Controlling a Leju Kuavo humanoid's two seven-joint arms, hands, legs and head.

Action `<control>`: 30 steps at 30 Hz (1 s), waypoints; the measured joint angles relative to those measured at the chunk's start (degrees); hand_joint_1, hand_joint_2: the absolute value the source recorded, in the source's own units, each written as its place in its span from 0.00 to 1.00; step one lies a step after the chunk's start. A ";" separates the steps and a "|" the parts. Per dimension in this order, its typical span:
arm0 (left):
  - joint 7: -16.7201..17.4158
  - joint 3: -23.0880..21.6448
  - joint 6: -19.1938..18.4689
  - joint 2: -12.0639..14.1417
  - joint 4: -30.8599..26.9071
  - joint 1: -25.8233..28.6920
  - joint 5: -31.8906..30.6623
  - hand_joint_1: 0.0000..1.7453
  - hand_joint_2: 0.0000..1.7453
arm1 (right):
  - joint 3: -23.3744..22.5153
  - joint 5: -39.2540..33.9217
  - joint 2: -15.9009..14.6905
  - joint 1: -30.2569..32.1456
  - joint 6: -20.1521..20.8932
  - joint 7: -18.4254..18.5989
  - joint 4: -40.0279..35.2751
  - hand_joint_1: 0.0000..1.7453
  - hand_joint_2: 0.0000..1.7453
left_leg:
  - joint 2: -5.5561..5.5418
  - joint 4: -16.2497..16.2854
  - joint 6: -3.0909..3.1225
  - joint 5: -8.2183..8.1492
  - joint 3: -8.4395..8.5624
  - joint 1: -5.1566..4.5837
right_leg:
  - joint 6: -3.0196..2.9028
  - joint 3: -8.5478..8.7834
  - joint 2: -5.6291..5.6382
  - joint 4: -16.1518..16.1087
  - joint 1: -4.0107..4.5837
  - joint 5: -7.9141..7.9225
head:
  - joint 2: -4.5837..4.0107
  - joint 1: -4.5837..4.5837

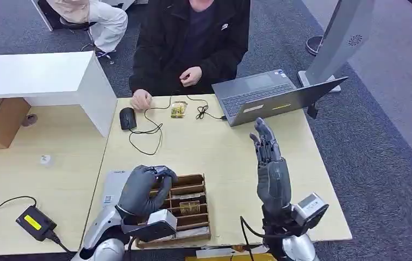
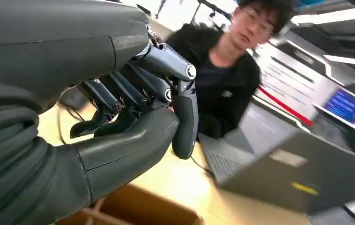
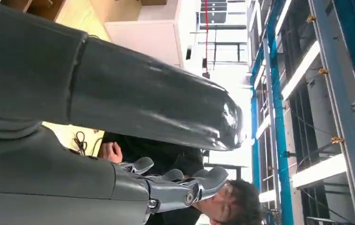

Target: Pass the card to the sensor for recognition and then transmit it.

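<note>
The left hand [image 1: 145, 187] hovers with fingers [image 2: 185, 119] curled in over the wooden slotted tray [image 1: 185, 209]; whether they pinch a card I cannot tell. Cards [image 1: 189, 206] stand in slots just beneath, long axes across the tray. The right hand [image 1: 269, 160] is raised, empty, fingers straight, toward the laptop [image 1: 272, 98] and a person [image 1: 193, 38] beyond.

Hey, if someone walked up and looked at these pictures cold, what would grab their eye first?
Probably the left hand, fingers curled in over the wooden slotted box at the table's near edge; whether it holds a card cannot be told. Next, the right hand, raised with fingers straight up in front of the grey laptop. Across the table sits a person in a black jacket.
</note>
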 joint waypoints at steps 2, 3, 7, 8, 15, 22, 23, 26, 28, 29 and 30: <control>-1.41 -1.32 -0.90 0.69 -0.68 0.05 1.78 1.00 1.00 | -0.13 0.00 0.00 0.00 0.00 -0.02 0.00 0.00 0.00 | 0.00 0.00 0.00 0.00 0.00 0.00 | 0.00 0.00 0.00 0.00 0.00 0.00 | 0.00 0.00; -1.91 -1.91 -1.05 1.06 -1.18 0.06 2.41 1.00 1.00 | -0.22 0.00 0.00 0.00 0.00 -0.02 0.00 0.00 0.00 | 0.00 0.00 0.00 0.00 0.00 0.00 | 0.00 0.00 0.00 0.00 0.00 0.00 | 0.00 0.00; -3.16 -3.59 -0.77 2.31 -3.26 0.28 2.89 1.00 1.00 | -0.55 0.00 0.00 0.05 -0.02 -0.18 0.02 0.00 0.00 | 0.00 0.00 0.00 0.00 0.01 0.01 | 0.00 0.00 0.00 0.00 0.01 0.00 | 0.00 0.00; -3.41 -3.94 -0.48 2.54 -3.87 0.39 2.61 1.00 1.00 | -0.64 0.00 0.00 0.11 -0.02 -0.28 0.02 0.00 0.00 | 0.00 0.00 0.00 0.00 0.01 0.01 | 0.00 0.00 0.00 0.00 0.01 0.00 | 0.00 0.00; -3.00 -4.79 3.60 3.16 -6.62 1.14 -1.11 0.21 1.00 | -1.20 0.04 0.00 0.75 -0.04 -0.48 -0.11 0.00 0.00 | 0.00 0.00 0.00 0.00 0.00 0.01 | 0.00 0.00 0.00 0.00 0.01 0.00 | 0.00 0.00; -1.95 -5.60 3.86 3.73 -7.41 1.31 -2.64 0.00 1.00 | -1.66 0.09 0.02 1.02 -0.20 -0.59 -0.11 0.00 0.00 | 0.00 0.00 0.00 0.00 0.00 0.00 | 0.00 0.01 -0.01 0.00 0.00 0.00 | 0.00 0.02; -1.65 -5.71 3.86 3.84 -7.45 1.48 -2.86 0.00 1.00 | -1.77 0.09 0.02 1.03 -0.20 -0.61 -0.11 0.00 0.00 | 0.00 0.00 0.00 0.00 0.00 0.01 | 0.00 0.01 0.00 0.00 0.01 0.00 | 0.00 0.00; -1.12 -5.89 3.86 4.34 -7.54 2.13 -3.32 0.00 1.00 | -2.01 0.11 0.02 1.16 -0.28 -0.63 -0.13 0.00 0.00 | 0.00 0.00 0.00 0.00 0.01 0.01 | 0.00 0.00 0.00 0.00 0.01 0.00 | 0.00 0.00; -0.97 -5.91 3.73 4.71 -7.67 2.56 -3.42 0.00 1.00 | -2.12 0.11 0.02 1.31 -0.31 -0.63 -0.17 0.00 0.00 | 0.00 0.00 0.00 0.00 0.00 0.01 | 0.00 0.00 0.00 0.01 0.01 0.00 | 0.00 0.02; -0.73 -5.91 3.36 5.04 -7.85 2.80 -3.53 0.00 1.00 | -2.19 0.11 0.02 1.37 -0.35 -0.63 -0.22 0.00 0.00 | 0.00 0.00 0.00 0.00 0.00 0.01 | 0.00 0.00 0.00 0.01 0.01 0.00 | 0.00 0.00; -0.60 -5.91 3.03 5.30 -7.91 3.07 -3.66 0.00 1.00 | -2.32 0.18 0.02 1.42 -0.35 -0.63 -0.31 0.00 0.00 | 0.00 0.00 0.00 0.00 0.00 0.01 | 0.00 0.00 0.00 0.01 0.01 0.00 | 0.00 0.00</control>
